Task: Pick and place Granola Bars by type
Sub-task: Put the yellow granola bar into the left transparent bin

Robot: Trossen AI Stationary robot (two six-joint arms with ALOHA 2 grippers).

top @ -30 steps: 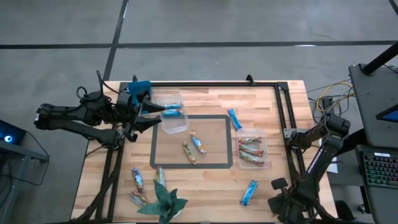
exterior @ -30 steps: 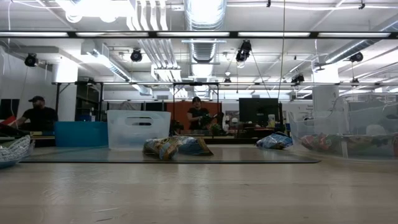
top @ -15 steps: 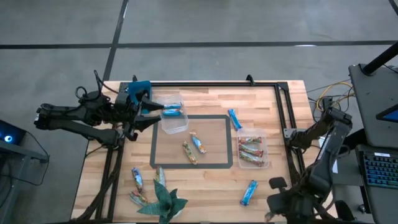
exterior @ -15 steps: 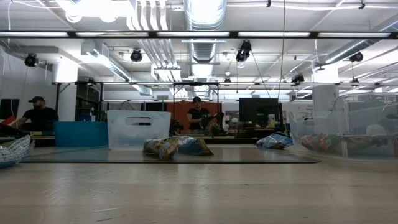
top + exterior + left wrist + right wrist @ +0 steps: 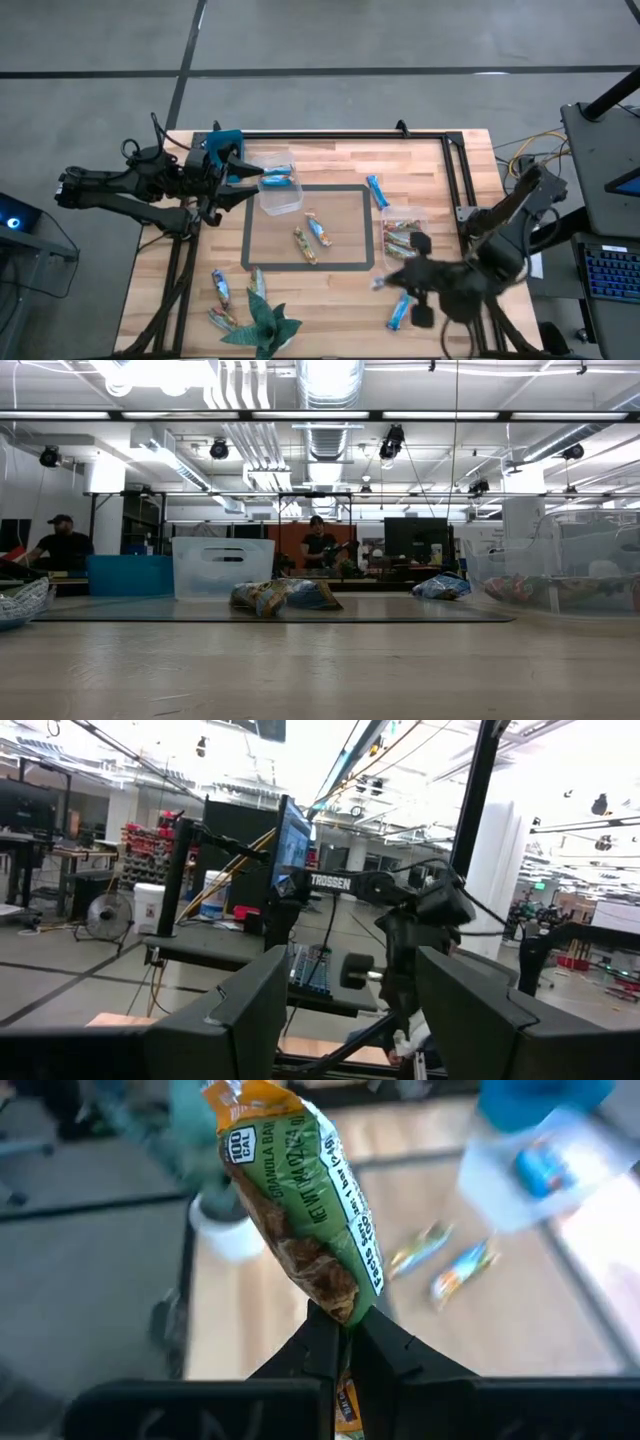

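Note:
My right gripper (image 5: 340,1342) is shut on a brown-and-green granola bar (image 5: 300,1200). In the high view it is blurred, over the table's near right part (image 5: 385,282), beside the right tub (image 5: 405,240) of brown/gold bars. My left gripper (image 5: 250,185) is open and empty, next to the left tub (image 5: 280,192) that holds blue bars (image 5: 278,176). Its fingers (image 5: 250,1010) point level across the table. Two bars (image 5: 310,238) lie inside the tape rectangle. Blue bars lie loose on the table at the far right (image 5: 377,190) and near right (image 5: 400,310). My right gripper pinches the bar partway along between its two fingers. Most of the bar sticks out beyond the fingertips, with its printed side toward the wrist camera. The bar is lifted clear of the table.
Several more bars (image 5: 222,290) lie at the near left beside a green potted plant. A black frame (image 5: 455,180) runs along the far and right edges. In the low view the bars (image 5: 285,595) and both tubs (image 5: 222,567) stand on the table, and people show in the room behind.
My right arm has swung fast up from the table's near right corner toward the left. Its gripper now hangs over the near right part of the table, by the right tub.

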